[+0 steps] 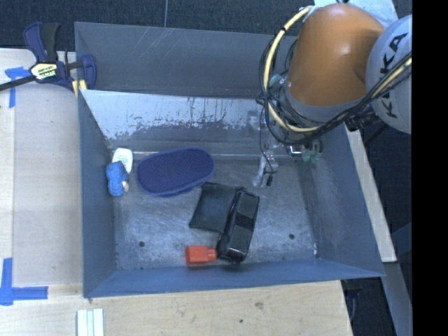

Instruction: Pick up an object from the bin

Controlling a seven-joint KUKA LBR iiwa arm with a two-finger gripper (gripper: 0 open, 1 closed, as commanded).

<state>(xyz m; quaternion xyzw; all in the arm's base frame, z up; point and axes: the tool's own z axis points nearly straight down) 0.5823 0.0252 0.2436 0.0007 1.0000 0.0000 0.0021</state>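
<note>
Five, counting the pieces lying in the bin (175, 68); judging the nearest, a black oblong case (238, 228) at seven o'clock of the gripper (264, 176) and touching a flat black square (210, 207), as stiff, smooth, probably light, best pinched across its narrow sides. Not managing to tell the gripper's spread. Noting a soft-looking blue oval pad (175, 171) at nine o'clock, a blue-and-white lump (117, 175) beyond, an orange block (201, 255) near the bin's six o'clock wall.

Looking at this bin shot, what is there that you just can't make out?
Camera view:
- Black flat pad: its right edge lies under the black box.
- Orange block: its right end meets the black box; joined or separate, unclear.
- Blue and white thing: too small to identify.
- Gripper: its upper part is hidden by the arm's orange cover.
</note>
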